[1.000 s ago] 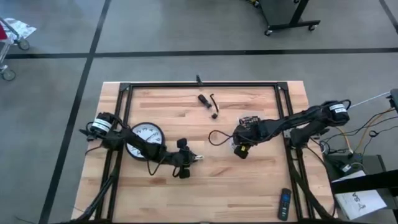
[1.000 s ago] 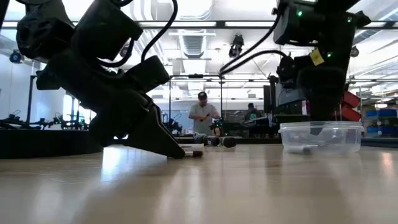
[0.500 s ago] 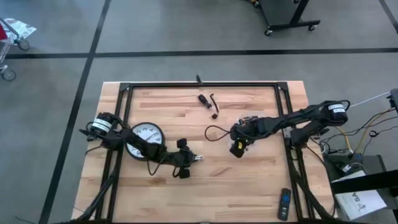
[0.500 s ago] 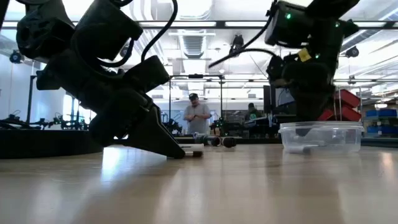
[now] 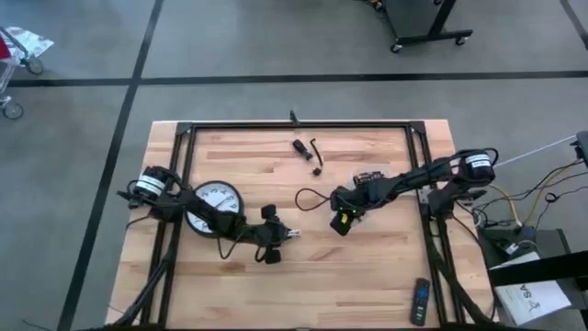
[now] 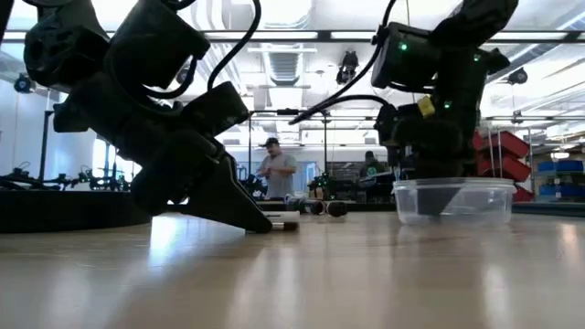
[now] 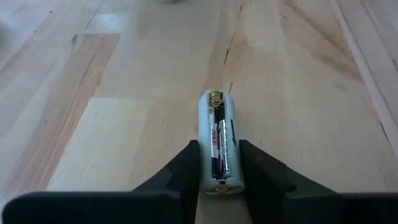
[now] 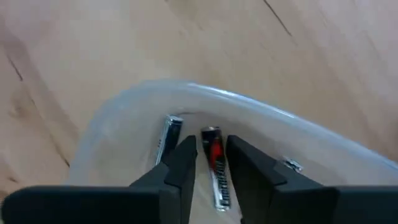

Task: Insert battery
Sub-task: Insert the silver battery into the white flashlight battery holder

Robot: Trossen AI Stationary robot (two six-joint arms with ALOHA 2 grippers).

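From the high view, the wooden counter (image 5: 367, 267) had the left claw (image 5: 285, 233) sitting a bit left of center in the lower half of the frame, with a white wall clock (image 5: 215, 197) under that arm further left. The right claw (image 5: 338, 222) was just right of center, over a clear tub (image 5: 371, 178) that's mostly hidden by the arm. A few small dark bits (image 5: 307, 150) lay near the top middle, and a remote (image 5: 419, 302) sat at the lower right.

Low view: the left claw (image 6: 265, 226) came down from the upper left of the frame with its tips on the counter, touching a small holder (image 6: 282, 225) lying there. The right arm hung over the clear tub (image 6: 452, 201) right of center. A person (image 6: 273, 170) stood way in the back of the room.

Left wrist view was the clearest one. The left claw (image 7: 219, 180) was clamped on the white battery holder (image 7: 219, 142), one finger on each side, and a battery (image 7: 220, 147) was sitting in the holder, spring end at the far tip.

Right wrist view: the right claw (image 8: 209, 167) was down inside the clear tub (image 8: 261, 112), fingers a little apart with a red-banded battery (image 8: 214, 163) between them. Honestly can't tell if they were pinching it or just straddling it. Another loose battery (image 8: 168, 137) lay just beside it in the tub.
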